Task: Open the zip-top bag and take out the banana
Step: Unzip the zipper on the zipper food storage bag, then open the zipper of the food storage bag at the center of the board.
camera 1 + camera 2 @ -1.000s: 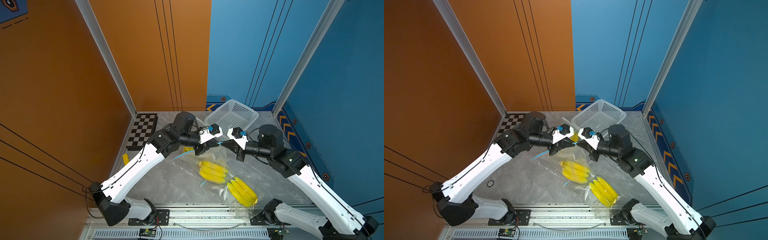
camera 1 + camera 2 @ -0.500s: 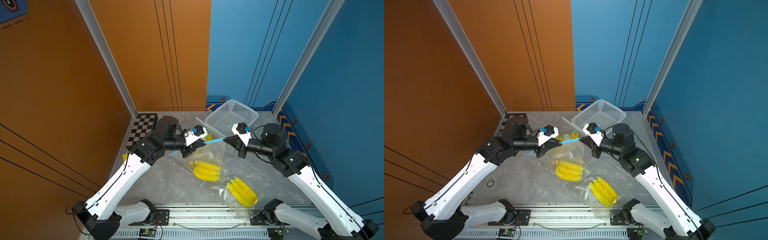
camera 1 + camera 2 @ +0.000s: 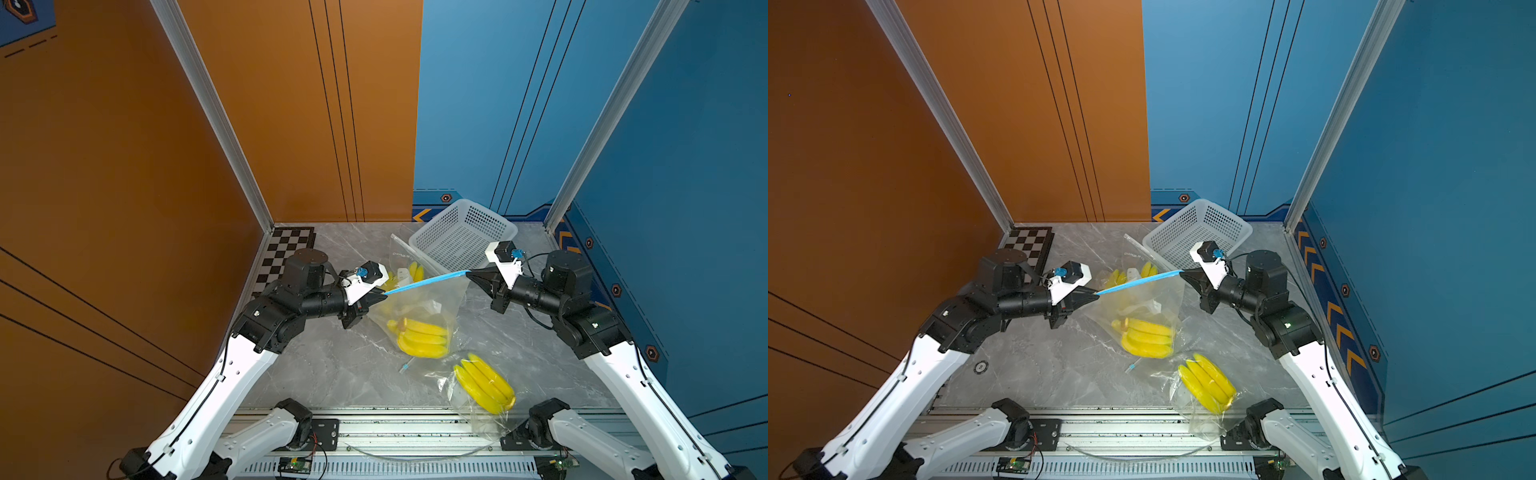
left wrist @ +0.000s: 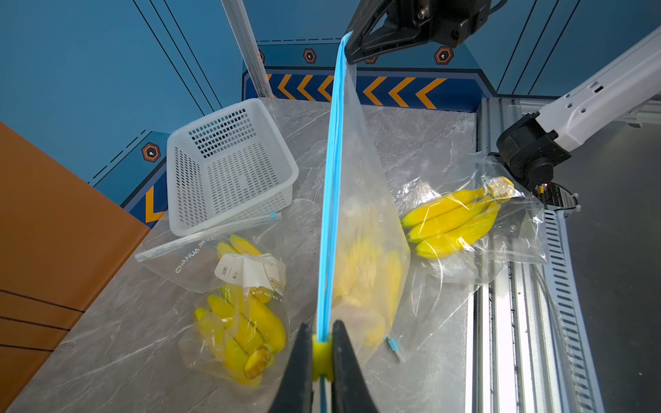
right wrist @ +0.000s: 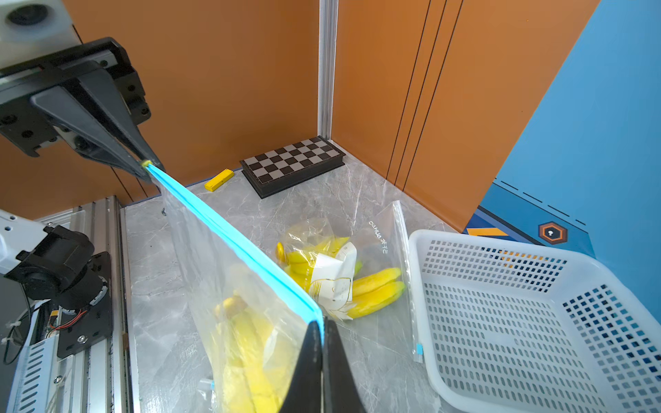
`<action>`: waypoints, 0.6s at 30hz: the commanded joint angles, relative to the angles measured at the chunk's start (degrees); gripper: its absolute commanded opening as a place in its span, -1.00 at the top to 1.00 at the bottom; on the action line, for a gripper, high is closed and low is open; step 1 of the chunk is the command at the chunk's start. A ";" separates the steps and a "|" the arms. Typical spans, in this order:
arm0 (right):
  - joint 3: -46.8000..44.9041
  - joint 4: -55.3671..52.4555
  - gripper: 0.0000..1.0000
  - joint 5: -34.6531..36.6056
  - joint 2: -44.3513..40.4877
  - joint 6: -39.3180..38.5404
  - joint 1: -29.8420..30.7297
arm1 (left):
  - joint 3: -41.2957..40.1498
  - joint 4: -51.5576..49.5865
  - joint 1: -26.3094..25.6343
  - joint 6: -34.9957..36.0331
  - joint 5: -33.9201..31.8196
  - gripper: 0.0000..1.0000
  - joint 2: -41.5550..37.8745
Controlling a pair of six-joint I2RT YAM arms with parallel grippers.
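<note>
2 grippers are both clamped on the same zip-top bag [image 3: 419,309]. The left gripper [image 4: 322,330] pinches the yellow slider [image 4: 322,352] at 1 end of the blue zip strip [image 3: 426,281], and the right gripper [image 5: 322,323] pinches the strip's other end. The bag hangs between them over the table [image 3: 332,374] with the strip straight and taut. The banana bunch [image 3: 422,338] sits low in the bag; I cannot tell if it touches the table.

Risks, as I read it:
- More outward pull could pop the slider off, or drag the thin strip out of the right pinch. The bag would then swing down on 1 corner.
- Tension holds the mouth flat, so nothing can reach in until 1 side slackens.
- Both claws are busy, so freeing 1 dumps the whole weight on the other.
- A dropped bag could land on the 2 other bagged bunches, 1 near the front rail [image 3: 484,384] and 1 by the basket [image 3: 440,241], and cause a wrong pick.
</note>
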 commanded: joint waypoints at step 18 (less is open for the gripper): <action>-2.75 5.61 1.00 2.37 -0.19 3.51 -5.15 | -1.06 -10.31 2.94 0.00 -4.90 0.87 -5.07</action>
